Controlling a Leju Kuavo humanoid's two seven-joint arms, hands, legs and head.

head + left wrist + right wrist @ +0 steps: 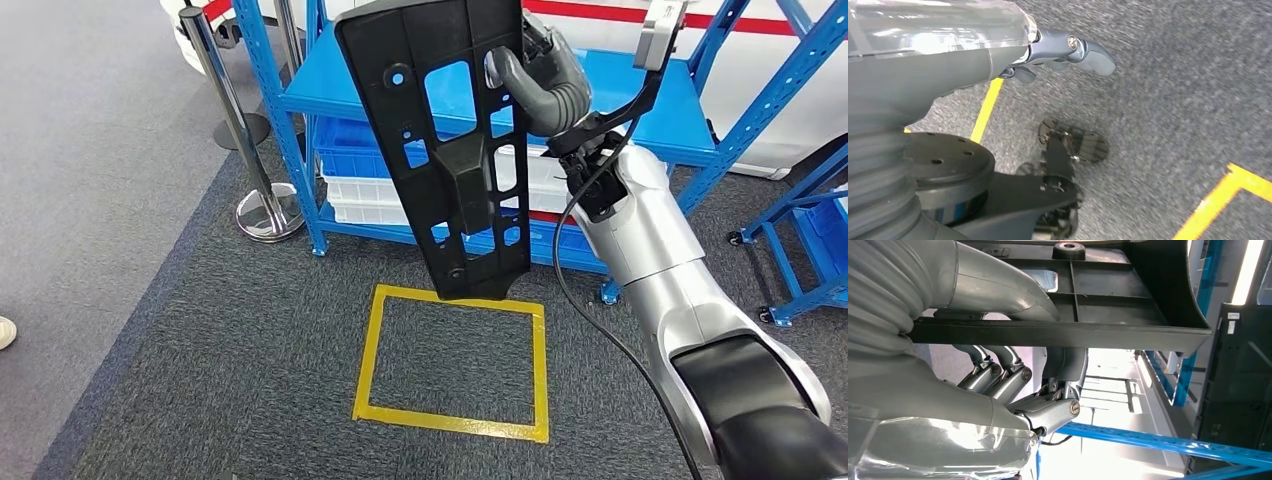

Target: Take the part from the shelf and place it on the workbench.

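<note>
From where I'm driving this, the part (450, 150) is hanging upright in front of the shelf (640, 110), with the right hand (545, 80) gripping its right edge. The taped floor square (455, 360) is lying just below and in front of it. Crates (350, 180) are sitting on the shelf's lower level, behind the part. Two stanchions (245, 150) are standing left of the shelf (left hand (1068, 52) is hanging over the carpet).
</note>
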